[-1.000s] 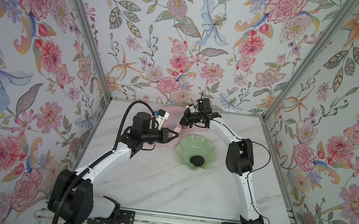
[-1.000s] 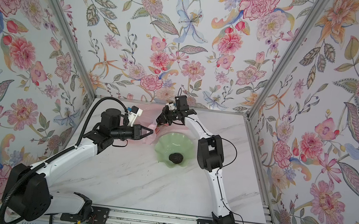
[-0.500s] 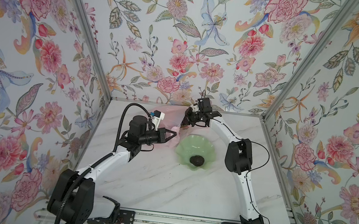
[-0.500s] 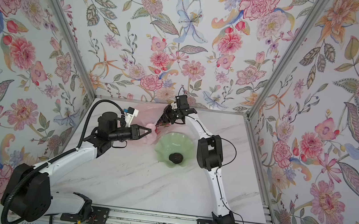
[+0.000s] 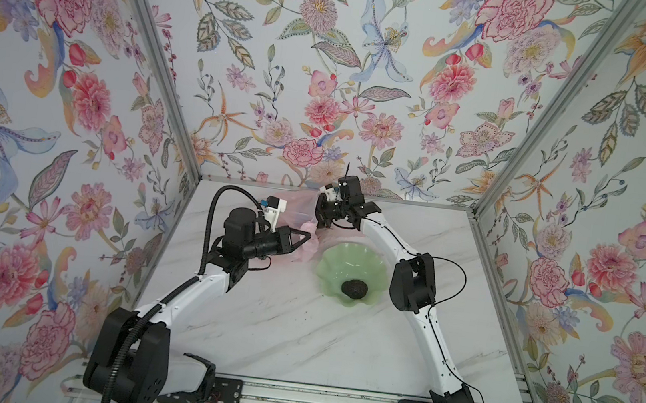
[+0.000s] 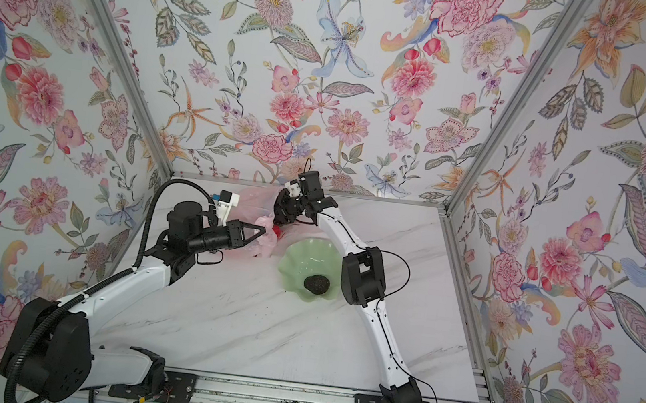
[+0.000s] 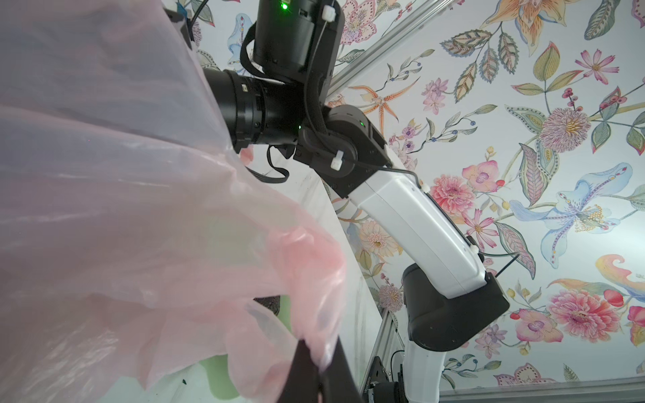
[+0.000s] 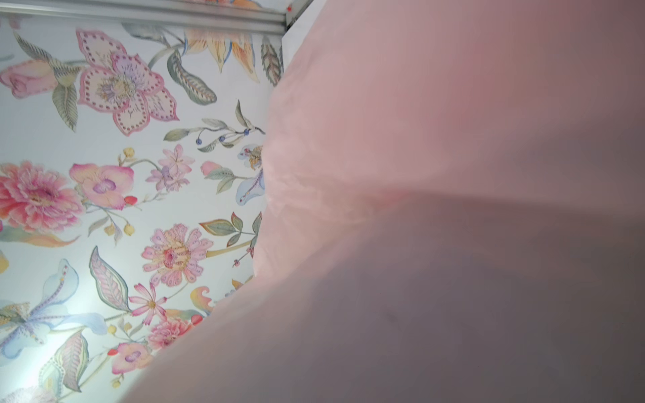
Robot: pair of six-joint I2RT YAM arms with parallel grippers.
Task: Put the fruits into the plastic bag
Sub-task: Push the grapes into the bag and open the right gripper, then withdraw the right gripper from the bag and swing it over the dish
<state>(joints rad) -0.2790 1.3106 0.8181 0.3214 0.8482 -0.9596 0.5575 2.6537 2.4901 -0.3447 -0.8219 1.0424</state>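
The pale pink plastic bag [image 5: 296, 207] lies crumpled at the back of the table in both top views [image 6: 254, 204]. My left gripper [image 5: 307, 236] is shut on a fold of it, and the pinched film shows in the left wrist view [image 7: 319, 354]. My right gripper [image 6: 280, 217] points left and slightly down into the bag's mouth. Pink film [image 8: 453, 209] covers the right wrist view and hides the jaws. A small red bit, perhaps a fruit [image 6: 276, 230], shows just under that gripper. One dark round fruit [image 5: 353, 288] lies in the dish.
The pale green scalloped dish [image 5: 348, 256] stands right of the bag, close under the right forearm [image 5: 388, 235]. The back wall is right behind the bag. Bare marble table [image 5: 296, 333] spreads toward the front rail.
My left gripper has drawn back a little to the left with the bag fold. My right gripper has shifted slightly left over the bag's mouth.
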